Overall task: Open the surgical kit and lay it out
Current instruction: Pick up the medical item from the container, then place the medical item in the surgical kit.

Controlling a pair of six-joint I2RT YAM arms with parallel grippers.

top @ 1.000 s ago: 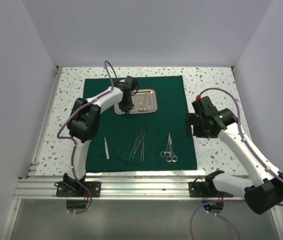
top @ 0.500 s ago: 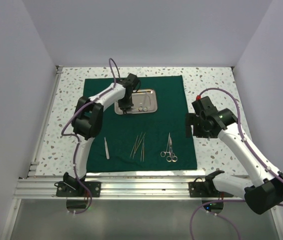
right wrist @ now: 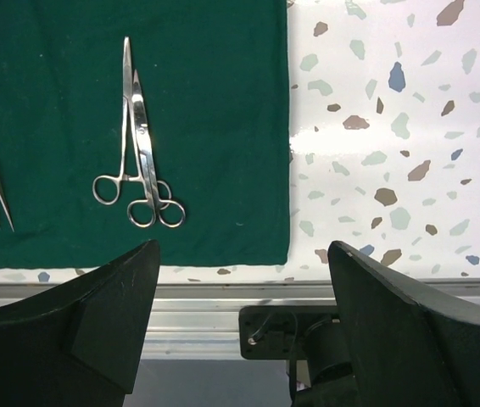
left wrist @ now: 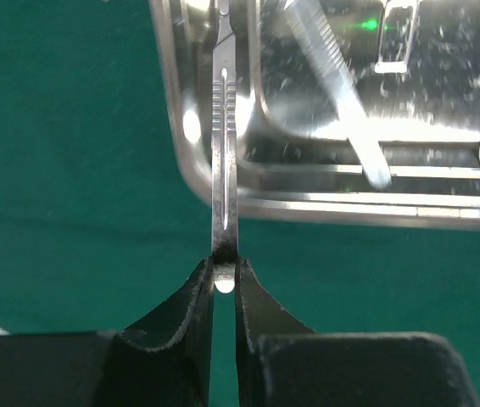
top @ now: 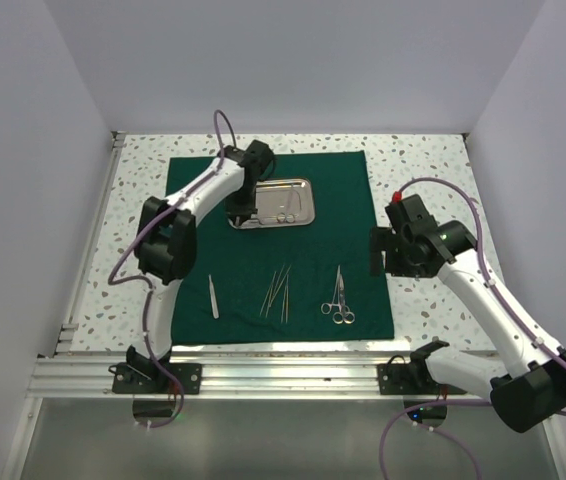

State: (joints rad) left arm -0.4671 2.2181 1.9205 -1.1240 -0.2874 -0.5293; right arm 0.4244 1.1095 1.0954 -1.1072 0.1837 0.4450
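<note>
thin steel handle pinched by its tail at the tray rim

the left gripper is clamped on the tail end of a flat steel handle, which reaches across the rim of the steel tray. the tray sits on the spread green cloth, toward the far edge of the counter. tweezers, probes and scissors lie in a row on the cloth by the near edge.

the right gripper hangs with its fingers apart, holding nothing, over the cloth's right edge.

the handle looks light, rigid and slick (polished metal between narrow pads), so it could pivot or slip. its ribbed stretch further up would likely give surer purchase than the smooth tail.
</note>
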